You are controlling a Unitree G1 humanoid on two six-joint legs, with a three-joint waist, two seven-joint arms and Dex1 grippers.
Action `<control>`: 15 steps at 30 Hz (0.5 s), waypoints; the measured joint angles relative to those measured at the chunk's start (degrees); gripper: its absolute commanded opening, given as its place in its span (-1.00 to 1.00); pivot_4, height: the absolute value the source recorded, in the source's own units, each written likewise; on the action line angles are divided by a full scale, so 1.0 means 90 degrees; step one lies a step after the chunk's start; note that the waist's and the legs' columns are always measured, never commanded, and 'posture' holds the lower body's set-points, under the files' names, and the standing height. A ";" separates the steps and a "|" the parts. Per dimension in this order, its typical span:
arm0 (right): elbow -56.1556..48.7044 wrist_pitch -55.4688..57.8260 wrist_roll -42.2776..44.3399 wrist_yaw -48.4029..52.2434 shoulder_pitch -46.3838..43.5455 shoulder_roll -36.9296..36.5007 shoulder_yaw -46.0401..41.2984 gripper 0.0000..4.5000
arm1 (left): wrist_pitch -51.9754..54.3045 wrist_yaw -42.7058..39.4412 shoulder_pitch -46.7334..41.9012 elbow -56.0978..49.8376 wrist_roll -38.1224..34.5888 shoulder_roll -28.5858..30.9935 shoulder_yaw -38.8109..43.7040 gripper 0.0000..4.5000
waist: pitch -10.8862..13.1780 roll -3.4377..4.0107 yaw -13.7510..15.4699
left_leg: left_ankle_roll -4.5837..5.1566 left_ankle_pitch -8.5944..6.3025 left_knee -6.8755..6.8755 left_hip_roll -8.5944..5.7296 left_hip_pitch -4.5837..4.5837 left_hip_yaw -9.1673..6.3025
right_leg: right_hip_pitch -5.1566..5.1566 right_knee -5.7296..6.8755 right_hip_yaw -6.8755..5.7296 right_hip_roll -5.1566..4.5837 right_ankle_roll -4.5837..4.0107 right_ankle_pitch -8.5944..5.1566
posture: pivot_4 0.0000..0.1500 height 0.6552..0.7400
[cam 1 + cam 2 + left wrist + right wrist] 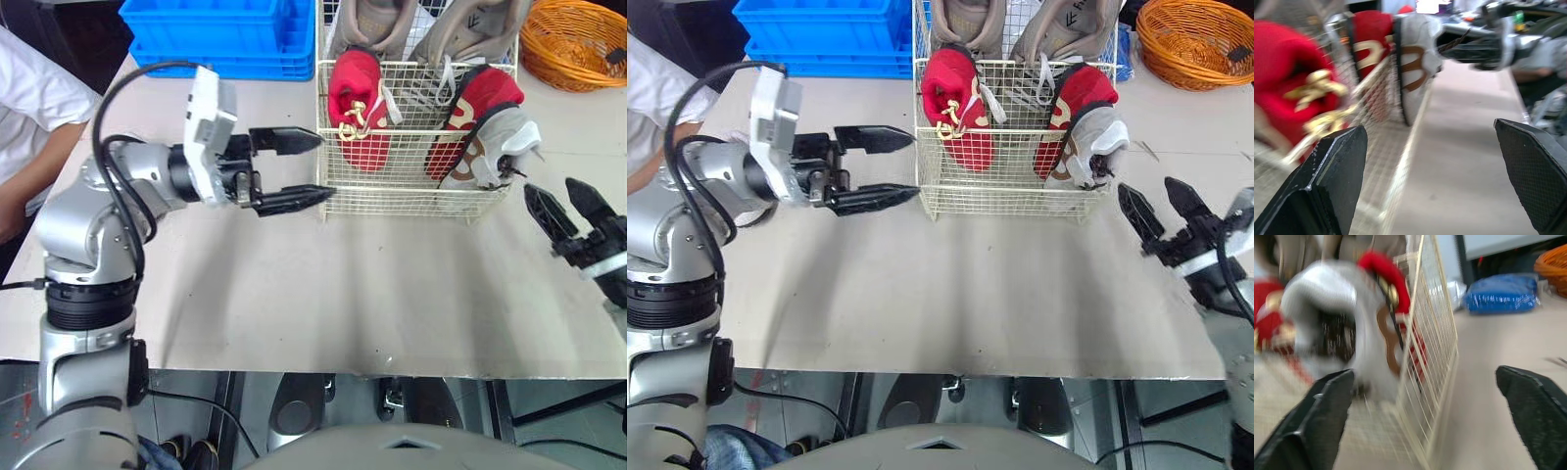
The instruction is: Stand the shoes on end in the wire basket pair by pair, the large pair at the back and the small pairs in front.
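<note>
A white wire basket [392, 191] stands on the table. Two large beige shoes [377, 20] stand at its back. In front, a red shoe with gold laces [358, 103] stands at the left. Another red shoe [485, 98] and a grey-white shoe [490, 152] lean together at the right front corner, the grey-white one poking past the rim. My left gripper [323, 166] is open, its tips at the basket's left front corner, holding nothing. My right gripper [551, 188] is open and empty, just off the basket's right front corner.
A blue crate [220, 34] sits behind the left arm, and an orange wicker basket [578, 39] at the back right. A person in a white sleeve [29, 108] is at the table's left side. The table's front edge [343, 372] runs below both arms.
</note>
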 measured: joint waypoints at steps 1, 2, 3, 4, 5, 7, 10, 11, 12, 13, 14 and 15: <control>-0.0014 0.0002 -0.0006 0.0300 0.0126 -0.0188 -0.0083 0.96 | -0.0043 0.0014 0.0033 0.0075 0.0043 0.0051 0.0037 1.00 | -0.0003 0.0007 -0.0003 | 0.0000 0.0000 0.0000 0.0000 0.0002 0.0003 | 0.0000 0.0001 0.0004 0.0000 0.0000 0.0000 | 1.00 -0.27; -0.0037 -0.0002 -0.0031 0.0529 0.0175 -0.0340 -0.0138 0.96 | -0.0062 0.0028 0.0075 0.0153 0.0101 0.0098 0.0077 1.00 | -0.0003 0.0007 -0.0008 | 0.0001 0.0000 0.0000 0.0002 0.0006 0.0006 | 0.0000 0.0002 0.0007 0.0001 0.0000 0.0000 | 1.00 -0.27; -0.0092 -0.0021 -0.0117 0.0809 0.0178 -0.0509 -0.0156 0.96 | -0.0118 0.0077 0.0138 0.0251 0.0170 0.0123 0.0138 1.00 | -0.0003 0.0008 -0.0013 | 0.0000 0.0000 0.0000 0.0002 0.0006 0.0006 | 0.0000 0.0003 0.0009 0.0002 0.0000 0.0000 | 1.00 -0.27; -0.0256 -0.0041 -0.0214 0.1104 0.0162 -0.0729 -0.0149 0.96 | -0.0198 0.0150 0.0221 0.0433 0.0263 0.0143 0.0236 1.00 | -0.0003 0.0011 -0.0012 | 0.0001 0.0000 0.0000 0.0004 0.0008 0.0007 | -0.0001 0.0005 0.0012 0.0003 0.0000 0.0000 | 1.00 -0.27; -0.0440 -0.0072 -0.0267 0.1336 0.0086 -0.0875 -0.0116 0.96 | -0.0263 0.0228 0.0279 0.0631 0.0329 0.0166 0.0326 1.00 | -0.0003 0.0009 -0.0003 | 0.0000 0.0000 0.0000 0.0005 0.0007 0.0003 | -0.0001 0.0005 0.0009 0.0004 0.0001 0.0000 | 1.00 -0.27; -0.0571 -0.0098 -0.0303 0.1482 -0.0014 -0.0934 -0.0057 0.96 | -0.0310 0.0285 0.0316 0.0787 0.0395 0.0169 0.0420 1.00 | -0.0003 0.0009 0.0006 | 0.0000 0.0000 0.0000 0.0005 0.0005 0.0002 | -0.0001 0.0004 0.0009 0.0004 0.0001 -0.0001 | 1.00 -0.27; -0.1091 -0.0177 -0.0753 0.1800 -0.0501 -0.1083 0.0777 0.96 | -0.0744 0.0772 0.0290 0.1680 0.0829 0.0172 0.0758 1.00 | -0.0005 0.0004 0.0005 | 0.0000 -0.0001 0.0000 0.0004 0.0004 0.0002 | -0.0002 0.0003 0.0009 0.0003 0.0002 -0.0001 | 1.00 -0.27; -0.1184 -0.0192 -0.0843 0.1843 -0.0545 -0.1082 0.0938 0.96 | -0.0803 0.0861 0.0291 0.1847 0.0930 0.0181 0.0795 1.00 | -0.0004 0.0004 0.0006 | 0.0001 -0.0001 0.0000 0.0003 -0.0001 0.0003 | -0.0006 0.0002 0.0009 0.0001 0.0002 -0.0001 | 1.00 -0.27; -0.1246 -0.0223 -0.1001 0.1894 -0.0623 -0.1076 0.1177 0.96 | -0.0923 0.0992 0.0296 0.2070 0.1106 0.0220 0.0797 1.00 | -0.0003 0.0000 0.0016 | 0.0001 -0.0001 0.0000 0.0002 -0.0005 0.0002 | -0.0008 -0.0001 0.0008 0.0001 0.0002 -0.0001 | 1.00 -0.27; -0.1272 -0.0259 -0.1106 0.1905 -0.0697 -0.1041 0.1347 0.96 | -0.0993 0.1100 0.0295 0.2244 0.1250 0.0264 0.0798 1.00 | -0.0002 -0.0005 0.0019 | 0.0001 -0.0001 0.0000 0.0001 -0.0007 0.0002 | -0.0008 -0.0003 0.0006 0.0000 0.0002 -0.0001 | 1.00 -0.27; -0.1297 -0.0286 -0.1175 0.1910 -0.0775 -0.0974 0.1490 0.96 | -0.1050 0.1224 0.0288 0.2429 0.1379 0.0304 0.0798 1.00 | -0.0003 -0.0009 0.0018 | 0.0001 -0.0001 0.0000 0.0000 -0.0007 0.0002 | -0.0009 -0.0003 0.0006 0.0000 0.0002 -0.0001 | 1.00 -0.27; -0.1349 -0.0335 -0.1276 0.1914 -0.0863 -0.0811 0.1722 0.96 | -0.1161 0.1493 0.0255 0.2790 0.1600 0.0358 0.0814 1.00 | -0.0002 -0.0010 0.0016 | 0.0001 -0.0001 0.0000 0.0000 -0.0007 0.0002 | -0.0009 -0.0003 0.0006 -0.0001 0.0002 -0.0001 | 1.00 -0.27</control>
